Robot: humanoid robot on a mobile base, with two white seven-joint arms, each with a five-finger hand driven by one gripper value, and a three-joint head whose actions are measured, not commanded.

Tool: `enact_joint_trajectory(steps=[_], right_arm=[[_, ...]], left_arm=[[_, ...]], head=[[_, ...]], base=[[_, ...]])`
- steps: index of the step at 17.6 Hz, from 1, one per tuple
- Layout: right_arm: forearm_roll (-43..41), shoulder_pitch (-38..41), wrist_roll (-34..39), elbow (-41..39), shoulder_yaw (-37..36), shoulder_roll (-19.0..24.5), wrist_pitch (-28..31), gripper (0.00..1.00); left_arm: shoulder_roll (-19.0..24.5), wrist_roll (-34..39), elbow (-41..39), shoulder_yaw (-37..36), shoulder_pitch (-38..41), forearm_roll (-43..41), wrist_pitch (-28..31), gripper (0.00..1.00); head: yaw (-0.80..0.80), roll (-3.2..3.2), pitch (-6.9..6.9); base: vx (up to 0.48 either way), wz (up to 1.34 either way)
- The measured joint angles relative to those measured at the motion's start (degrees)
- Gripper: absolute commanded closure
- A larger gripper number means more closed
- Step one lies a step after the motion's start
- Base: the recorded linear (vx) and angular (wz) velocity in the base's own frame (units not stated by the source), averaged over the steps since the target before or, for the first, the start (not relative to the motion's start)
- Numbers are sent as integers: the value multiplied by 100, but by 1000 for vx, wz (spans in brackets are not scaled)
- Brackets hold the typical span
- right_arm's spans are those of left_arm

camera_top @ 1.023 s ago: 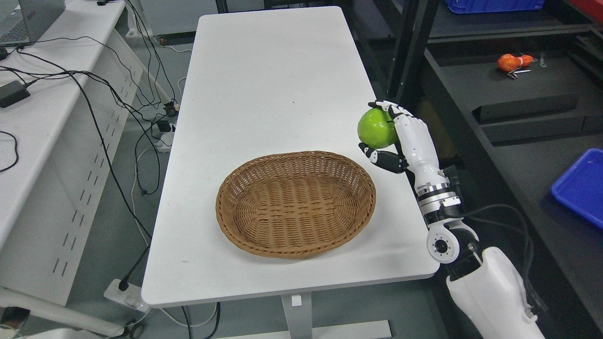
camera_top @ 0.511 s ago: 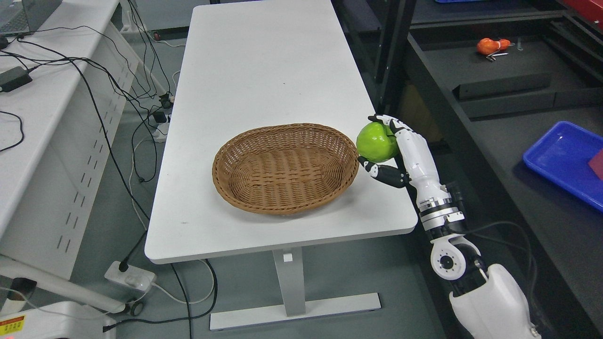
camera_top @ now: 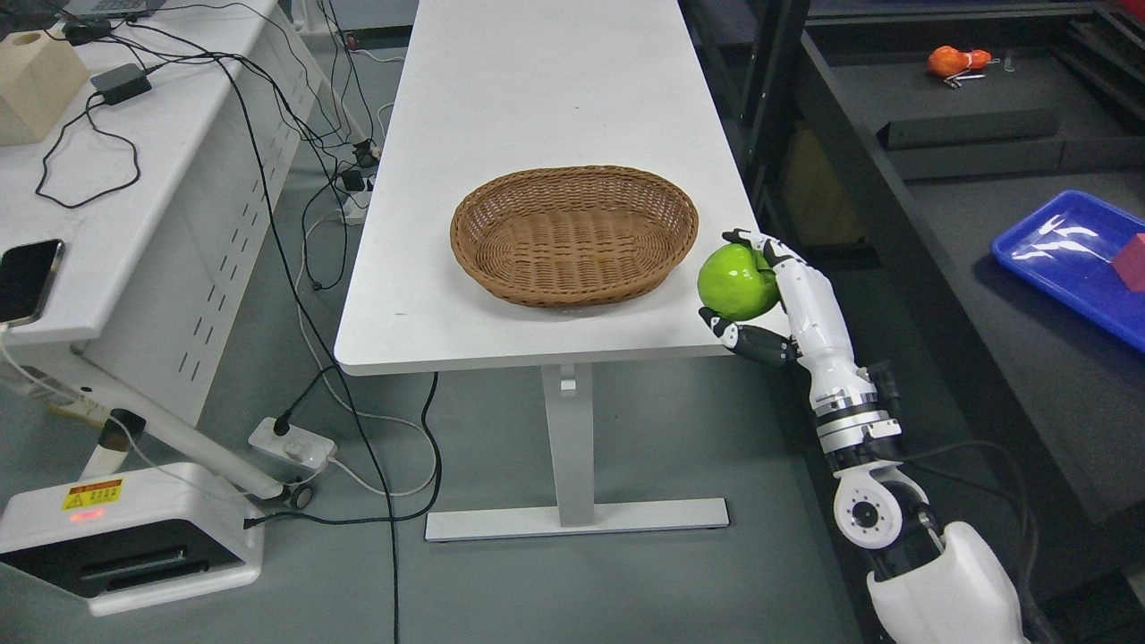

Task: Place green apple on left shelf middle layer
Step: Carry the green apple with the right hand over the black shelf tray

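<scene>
We see the right hand [camera_top: 774, 291] with its fingers curled around the green apple [camera_top: 737, 283], holding it up beside the right front corner of the white worktop [camera_top: 537, 107]. The wicker basket [camera_top: 573, 234] sits on the worktop just left of the apple, apart from it.

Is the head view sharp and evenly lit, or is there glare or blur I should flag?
Head view: sharp throughout, soft even light; small highlight on the green apple in the right robot hand; white glare streaks on the blue tray; faint shadow beside the basket on the white table.
</scene>
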Motion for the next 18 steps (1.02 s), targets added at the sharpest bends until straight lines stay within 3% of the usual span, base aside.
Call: enact_joint_trajectory(steps=[10,18], right_arm=[[-9,363,37,-123,-118,151,-10,99],[-10,501,197,-216,-156,184,-27,99]], left_arm=[[-1,0,-1,0,-3,0,0,0],[-1,0,-1,0,-1,0,0,0]], head=[[0,0,0],[0,0,0]], base=[[-357,-88],[-281,-488]])
